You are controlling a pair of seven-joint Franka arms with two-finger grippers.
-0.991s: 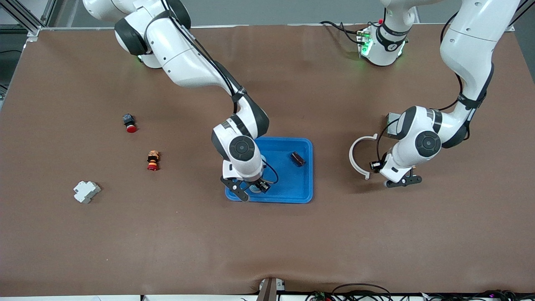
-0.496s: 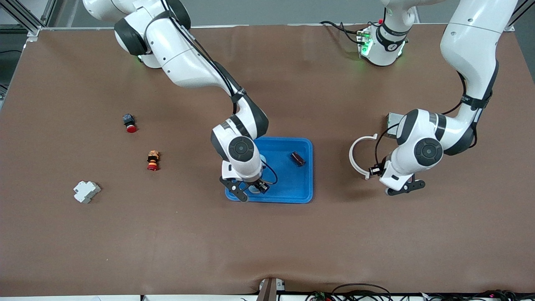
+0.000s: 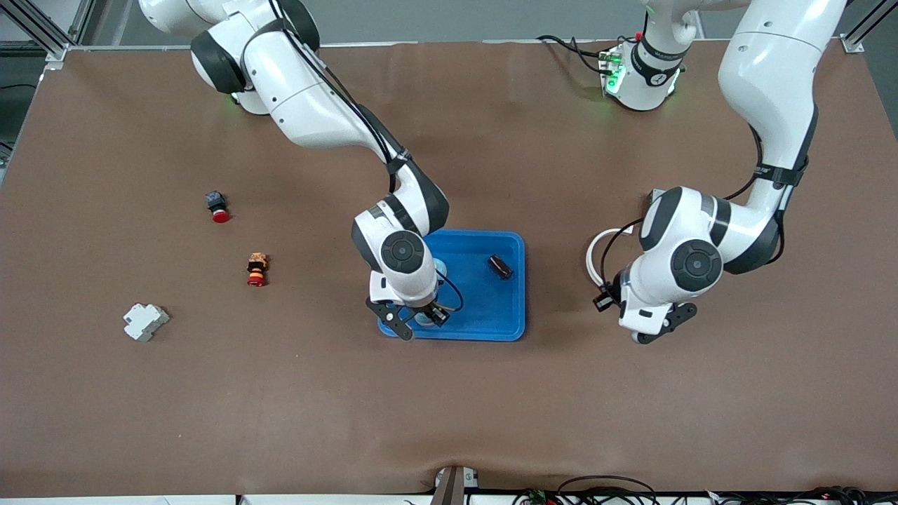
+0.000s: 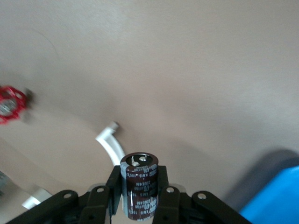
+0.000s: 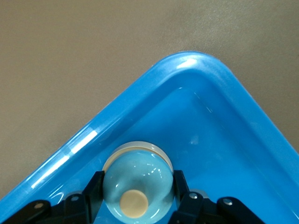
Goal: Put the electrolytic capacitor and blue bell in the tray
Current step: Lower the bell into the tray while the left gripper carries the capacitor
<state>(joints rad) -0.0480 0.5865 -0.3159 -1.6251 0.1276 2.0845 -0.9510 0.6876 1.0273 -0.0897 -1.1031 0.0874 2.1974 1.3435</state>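
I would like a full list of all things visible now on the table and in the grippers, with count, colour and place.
tray: 1, bright blue, middle of the table.
dark capacitor: 1, dark brown, lying in the tray.
held capacitor: 1, dark brown, in the left gripper, over bare table.
bell: 1, light blue, in the right gripper, over a tray corner.
white ring: 1, white, open arc, beside the tray toward the left arm's end.
red valve wheel: 1, red, seen only in the left wrist view.
red-capped button: 1, black and red, toward the right arm's end.
orange and red part: 1, nearer the camera than the button.
white block: 1, white, nearest the camera there.
right gripper: shut on the bell.
left gripper: shut on the held capacitor.
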